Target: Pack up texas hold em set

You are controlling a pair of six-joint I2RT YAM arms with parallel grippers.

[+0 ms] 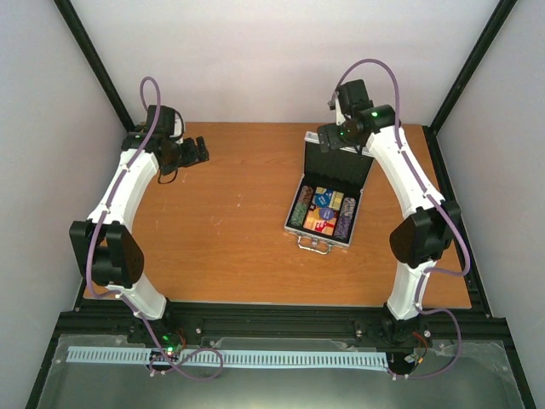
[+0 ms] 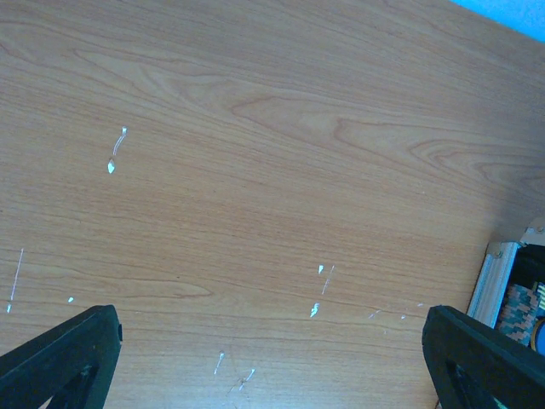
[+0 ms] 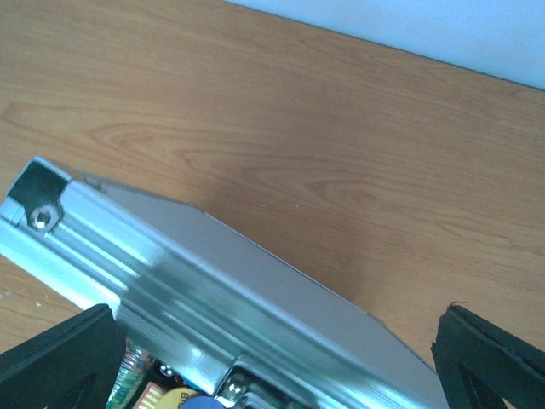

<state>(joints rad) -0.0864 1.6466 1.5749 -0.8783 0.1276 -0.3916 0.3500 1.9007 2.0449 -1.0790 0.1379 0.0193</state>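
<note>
A black rail (image 1: 281, 328) carries both arm bases at the near edge of the wooden table (image 1: 230, 221). The silver case (image 1: 324, 209) sits right of centre, open, with chips (image 1: 299, 209) and card boxes (image 1: 318, 223) inside. The left gripper (image 1: 200, 153) hangs wide over bare wood, and its wrist view shows pale scratches (image 2: 115, 153). The right gripper (image 1: 332, 136) is spread wide astride the raised lid (image 1: 338, 162), and only its wrist view shows a corner rivet (image 3: 40, 217). White walls (image 1: 255, 60) stand beyond.

raised lid (image 1: 336, 166) blocks rear, left table (image 1: 221, 213) apparently open
</note>
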